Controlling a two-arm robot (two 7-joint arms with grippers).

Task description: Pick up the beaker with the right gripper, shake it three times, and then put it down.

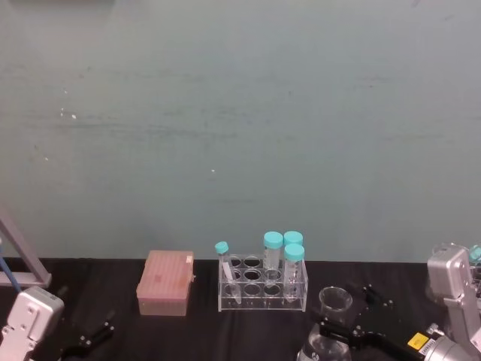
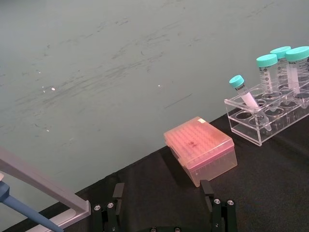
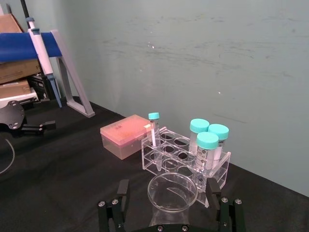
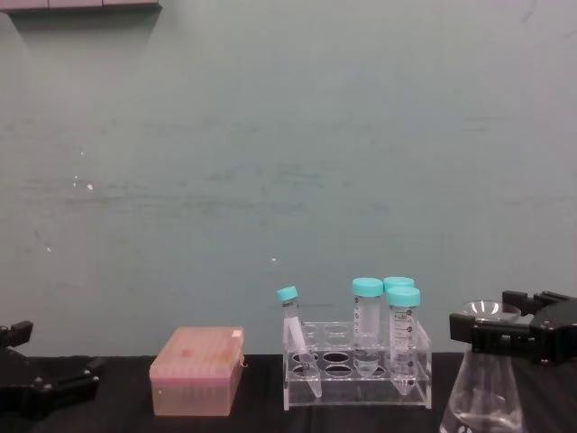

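While my right gripper (image 1: 340, 331) sits low at the right end of the black table (image 1: 113, 289), its flat black jaws stand on either side of the beaker's (image 1: 335, 301) narrow neck, just under the flared rim. From the chest view the gripper (image 4: 505, 336) looks open around the glass, though I cannot tell whether the flask's wide base rests on the table or hangs just off it. In my right wrist view the round open mouth of the beaker (image 3: 172, 191) lies between my two fingers (image 3: 216, 193), with the clear tube rack (image 3: 186, 162) just behind it. That rack holds three large teal-capped tubes (image 1: 285, 252) standing upright at its right end and one slim tube (image 1: 225, 271) leaning at its left end. A pink tip box (image 1: 165, 283) sits to the left of the rack, apart from it. My left gripper (image 1: 94, 335) is parked low at the table's left end, its thin fingers spread and holding nothing, and a pipette stand (image 3: 67, 77) rises beyond it against the pale green wall (image 1: 240, 128).
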